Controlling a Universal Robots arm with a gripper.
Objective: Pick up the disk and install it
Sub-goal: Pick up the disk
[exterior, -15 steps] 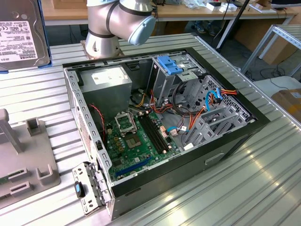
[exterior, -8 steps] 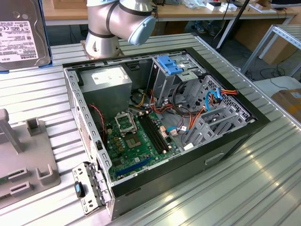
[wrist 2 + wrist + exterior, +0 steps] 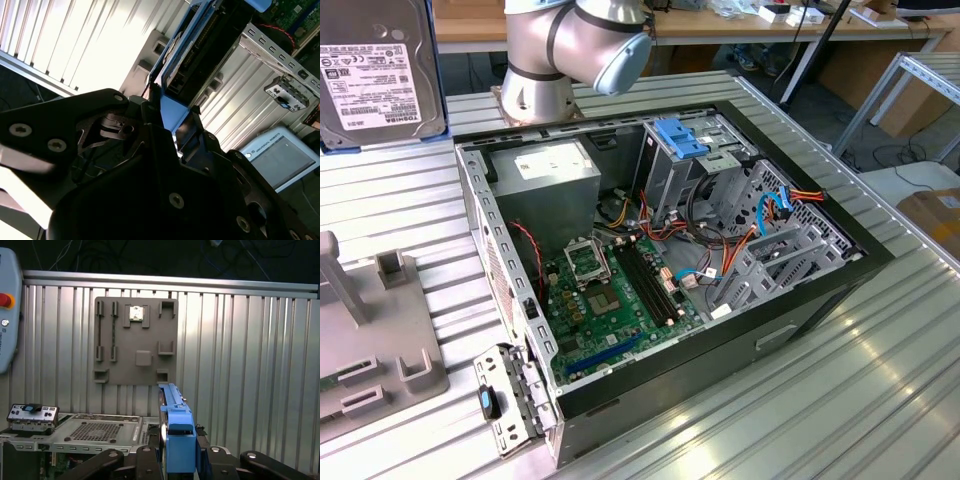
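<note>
The pincer (image 3: 178,461) is shown clamped on the disk (image 3: 176,427), whose blue-framed edge is gripped between the two black fingers (image 3: 149,465). A silver, blue-capped joint of the arm (image 3: 570,50) is seen in the exterior view.

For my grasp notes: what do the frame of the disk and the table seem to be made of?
The frame of the disk looks like moulded plastic: uniform light blue, matte. The table seems bare metal, probably aluminium: silvery ribbed panels with bright glare.
</note>
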